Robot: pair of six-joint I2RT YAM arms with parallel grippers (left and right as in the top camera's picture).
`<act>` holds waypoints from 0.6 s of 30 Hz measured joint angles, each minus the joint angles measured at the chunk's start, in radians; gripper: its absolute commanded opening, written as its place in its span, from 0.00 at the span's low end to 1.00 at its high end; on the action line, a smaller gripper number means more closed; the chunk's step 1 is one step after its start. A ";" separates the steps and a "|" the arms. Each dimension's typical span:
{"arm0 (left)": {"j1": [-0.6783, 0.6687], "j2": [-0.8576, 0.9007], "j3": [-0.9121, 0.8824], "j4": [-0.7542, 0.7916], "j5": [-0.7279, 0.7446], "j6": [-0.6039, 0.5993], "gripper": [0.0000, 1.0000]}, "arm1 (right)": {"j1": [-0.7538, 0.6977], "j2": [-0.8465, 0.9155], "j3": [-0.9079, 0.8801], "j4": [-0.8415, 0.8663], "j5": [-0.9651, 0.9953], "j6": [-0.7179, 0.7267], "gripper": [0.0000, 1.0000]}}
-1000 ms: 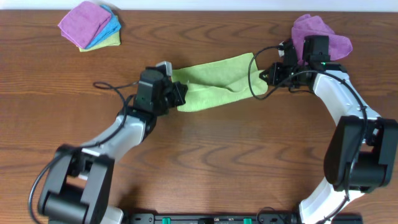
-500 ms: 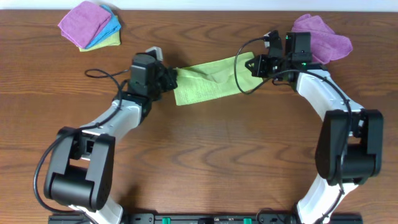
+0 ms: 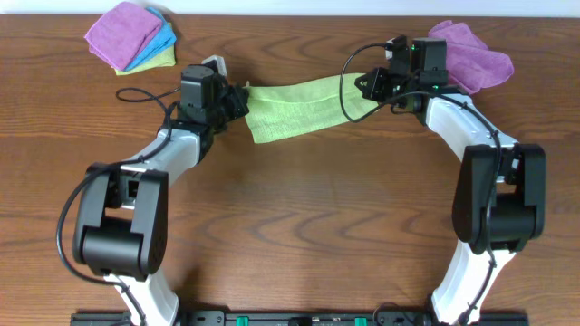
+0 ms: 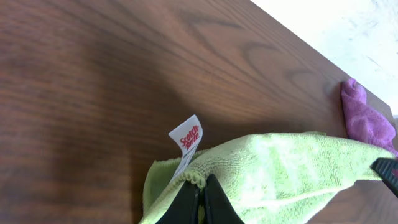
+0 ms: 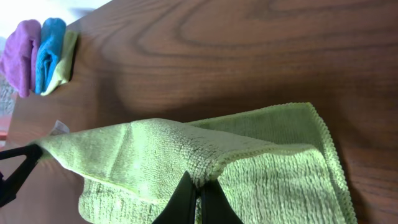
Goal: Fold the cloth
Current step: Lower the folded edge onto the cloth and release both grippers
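Observation:
The lime-green cloth [image 3: 299, 107] is stretched between my two grippers over the far middle of the table, doubled over itself. My left gripper [image 3: 243, 100] is shut on its left corner; the left wrist view shows the jaws [image 4: 202, 186] pinching the hem beside the white tag [image 4: 187, 138]. My right gripper [image 3: 368, 89] is shut on the right edge; the right wrist view shows the jaws [image 5: 199, 185] gripping the upper layer's hem, with the cloth [image 5: 249, 168] lying in two layers beneath.
A folded stack of purple, blue and yellow-green cloths [image 3: 133, 36] sits at the far left corner. A crumpled purple cloth [image 3: 476, 54] lies far right, behind my right arm. The table's far edge [image 3: 290, 16] is close behind the cloth.
Both grippers have carried the held edge of the green cloth away toward the table's far side, laying the cloth over itself. The cloth now lies farther back and narrower.

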 measured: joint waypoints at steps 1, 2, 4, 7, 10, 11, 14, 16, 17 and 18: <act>0.000 0.014 0.014 0.000 0.005 0.000 0.05 | 0.000 0.000 0.002 0.000 0.006 0.002 0.01; 0.000 0.026 0.029 -0.001 0.009 0.000 0.06 | 0.000 0.000 0.003 0.000 0.013 0.003 0.02; 0.000 0.049 0.055 -0.002 0.019 0.000 0.06 | 0.000 0.000 0.008 0.000 0.035 0.006 0.02; 0.000 0.076 0.086 -0.003 0.024 0.001 0.06 | 0.000 0.000 0.009 0.002 0.069 0.011 0.02; 0.000 0.095 0.111 -0.024 0.027 0.003 0.05 | 0.000 0.000 0.009 0.003 0.100 0.011 0.02; 0.000 0.098 0.114 -0.032 0.027 0.003 0.06 | 0.000 0.000 0.009 0.003 0.109 0.011 0.02; 0.000 0.100 0.114 -0.051 0.029 0.005 0.05 | 0.000 0.003 0.009 0.008 0.125 0.011 0.02; 0.000 0.100 0.115 -0.068 0.031 0.008 0.06 | 0.000 0.006 0.009 0.007 0.132 0.012 0.01; 0.000 0.100 0.116 -0.082 0.032 0.008 0.05 | 0.000 0.007 0.009 0.004 0.134 0.014 0.02; 0.000 0.100 0.116 -0.106 0.039 0.013 0.05 | 0.000 0.008 0.010 -0.004 0.136 0.015 0.02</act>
